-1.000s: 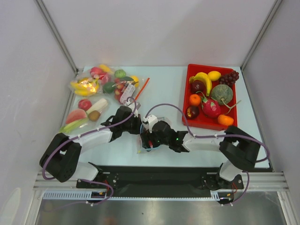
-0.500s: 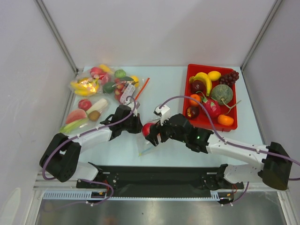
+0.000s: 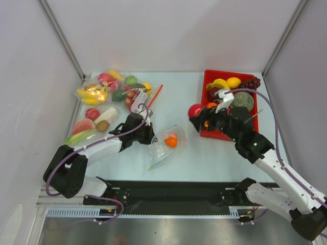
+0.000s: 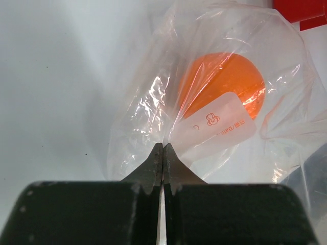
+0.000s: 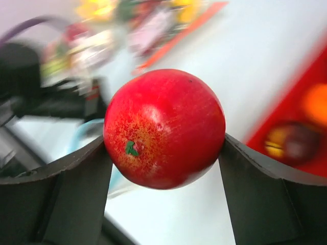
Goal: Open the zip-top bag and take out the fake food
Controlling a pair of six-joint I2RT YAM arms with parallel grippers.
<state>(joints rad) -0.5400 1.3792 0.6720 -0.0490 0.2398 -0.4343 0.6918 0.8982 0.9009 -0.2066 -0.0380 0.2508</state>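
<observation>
The clear zip-top bag (image 3: 164,144) lies on the table near the front middle, with one orange fake fruit (image 3: 171,141) inside it. My left gripper (image 3: 150,137) is shut on the bag's left edge. In the left wrist view its tips (image 4: 163,146) pinch the crinkled plastic (image 4: 148,102), and the orange fruit (image 4: 225,84) sits behind a white label. My right gripper (image 3: 196,113) is shut on a red fake fruit (image 3: 194,110) and holds it in the air beside the red tray's left rim. The right wrist view shows the red fruit (image 5: 163,127) wedged between both fingers (image 5: 76,178).
A red tray (image 3: 208,74) at the right holds bananas, grapes, a dragon fruit and other fruit. Several filled clear bags (image 3: 110,92) lie at the back left, next to an orange-red stick (image 3: 156,96). The enclosure walls close in on both sides.
My right gripper has carried the red fruit away from the bag, up and to the right, as far as the red tray. The bag stays down with the orange fruit inside. The left gripper has not moved.
</observation>
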